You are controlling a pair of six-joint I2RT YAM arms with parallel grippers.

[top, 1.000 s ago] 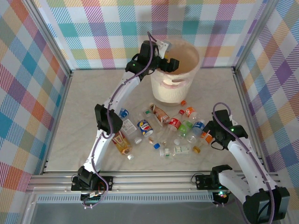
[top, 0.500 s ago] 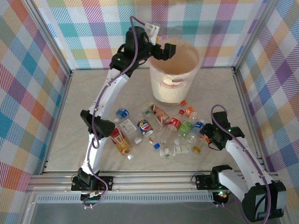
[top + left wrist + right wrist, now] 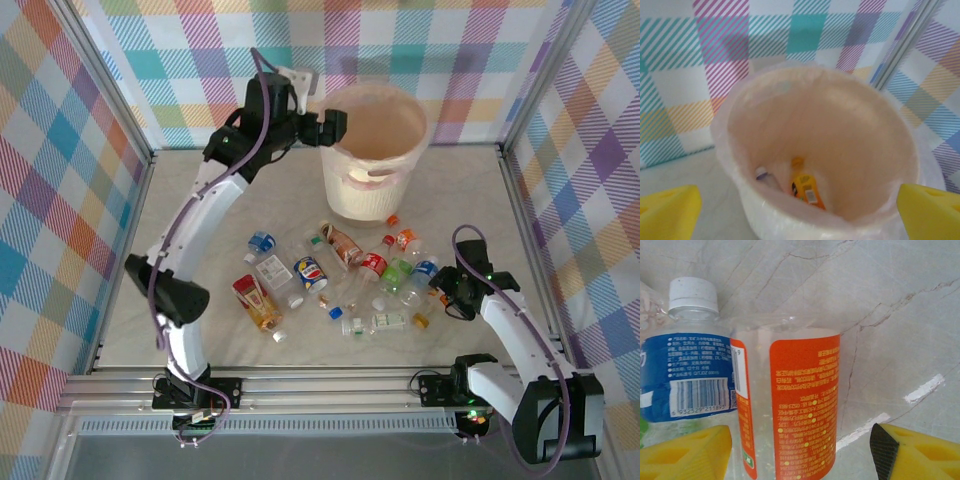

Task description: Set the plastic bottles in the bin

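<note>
The bin (image 3: 375, 195) stands at the back of the table. In the left wrist view the bin (image 3: 740, 150) holds an orange-labelled bottle (image 3: 807, 190) and a white-capped bottle (image 3: 763, 176). My left gripper (image 3: 330, 125) hovers at the bin's left rim, open and empty, and its yellow fingertips (image 3: 667, 212) frame the left wrist view. Several plastic bottles (image 3: 310, 272) lie scattered mid-table. My right gripper (image 3: 445, 292) is low at their right end. It (image 3: 802, 452) straddles an orange-labelled bottle (image 3: 805, 390), with a gap left at the right finger (image 3: 920, 452). A blue-labelled bottle (image 3: 690, 370) lies against it.
Metal frame posts (image 3: 510, 170) and chequered walls close in the table on three sides. An aluminium rail (image 3: 320, 385) runs along the near edge. A loose orange cap (image 3: 392, 219) lies below the bin.
My left gripper has drawn back leftward from over the bin to its rim and opened wider. The right gripper's jaws have narrowed round the orange-labelled bottle.
</note>
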